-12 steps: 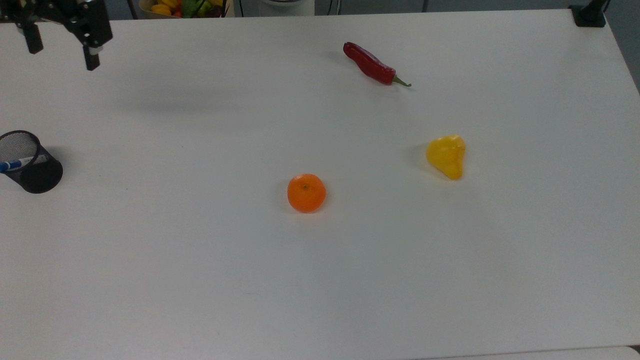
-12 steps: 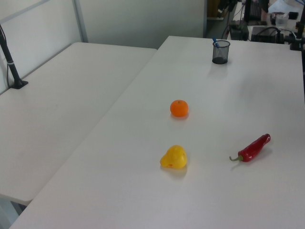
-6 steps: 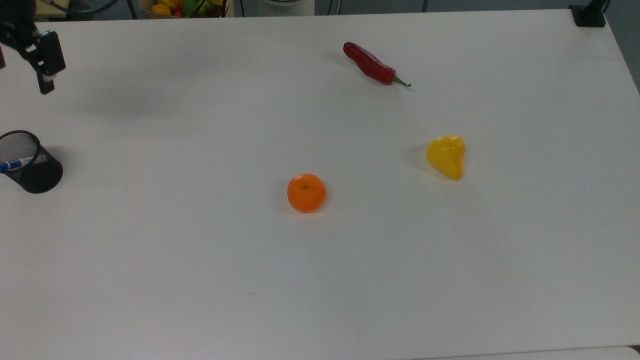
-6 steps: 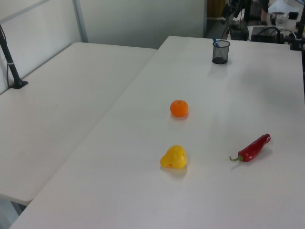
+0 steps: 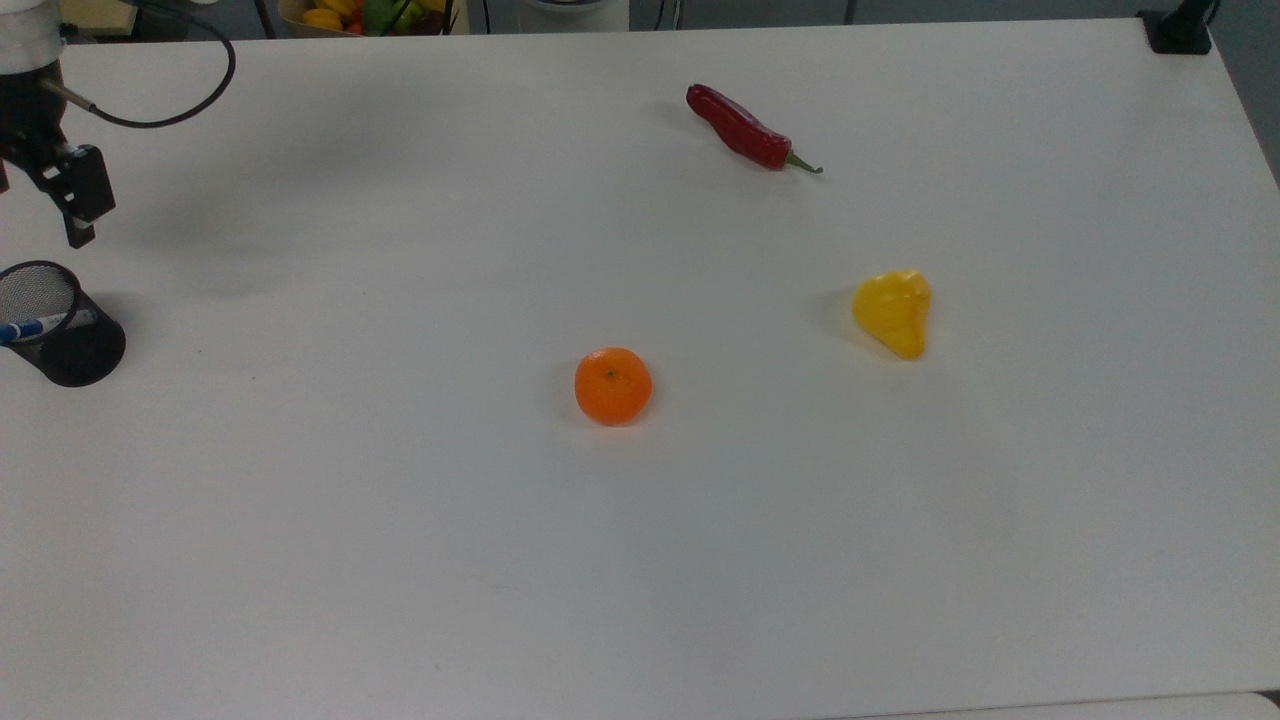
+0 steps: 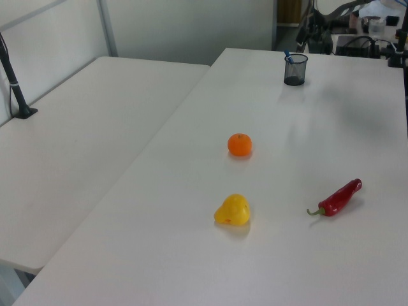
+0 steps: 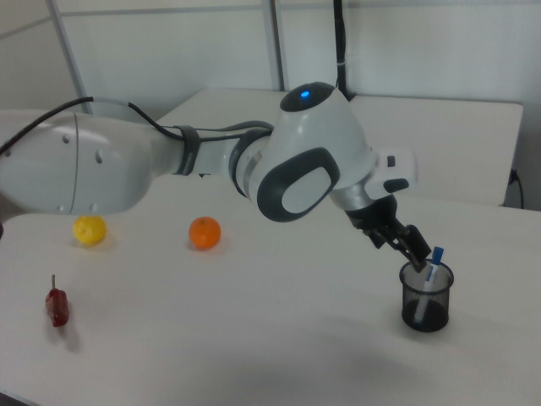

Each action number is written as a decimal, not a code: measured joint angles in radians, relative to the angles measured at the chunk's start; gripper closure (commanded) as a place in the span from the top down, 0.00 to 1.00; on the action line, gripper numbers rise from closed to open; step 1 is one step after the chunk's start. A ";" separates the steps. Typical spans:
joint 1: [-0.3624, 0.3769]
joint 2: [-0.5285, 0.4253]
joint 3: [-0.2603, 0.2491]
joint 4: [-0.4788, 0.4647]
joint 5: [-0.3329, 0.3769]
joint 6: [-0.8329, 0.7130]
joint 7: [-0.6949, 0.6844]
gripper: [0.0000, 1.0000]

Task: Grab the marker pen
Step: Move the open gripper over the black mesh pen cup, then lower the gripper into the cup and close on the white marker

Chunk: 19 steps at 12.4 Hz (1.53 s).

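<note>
On white table point(image 5: 700, 560), marker pen point(image 7: 434, 262) upright in mesh cup point(image 7: 426, 296); gripper point(image 7: 418, 252) just above, seemingly open and empty; best lowered straight over the blue cap.

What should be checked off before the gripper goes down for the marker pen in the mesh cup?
1. Marker pen reachable: ok. It stands tilted in the black mesh cup, blue cap sticking above the rim.
2. Cup upright on the table: ok.
3. Gripper near the target: ok. In the right view it sits just beside the cap, above the cup rim.
4. Fingers open enough to take the pen: cannot tell.
5. Gripper centred over the pen: cannot tell. In the top view it lies a little above the cup.
6. Other things out of the way: ok. The orange, yellow pear and red chilli lie well away from the cup.
</note>
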<state>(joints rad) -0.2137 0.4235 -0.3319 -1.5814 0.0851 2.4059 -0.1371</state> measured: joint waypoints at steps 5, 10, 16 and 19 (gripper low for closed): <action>-0.037 0.061 0.000 0.011 0.026 0.193 0.000 1.00; -0.045 0.117 0.001 0.013 0.038 0.341 0.000 0.92; -0.044 0.159 0.039 0.019 0.069 0.427 0.001 0.82; -0.044 0.192 0.054 0.046 0.106 0.458 0.006 0.81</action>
<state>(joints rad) -0.2577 0.6156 -0.2782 -1.5356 0.1909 2.8640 -0.1308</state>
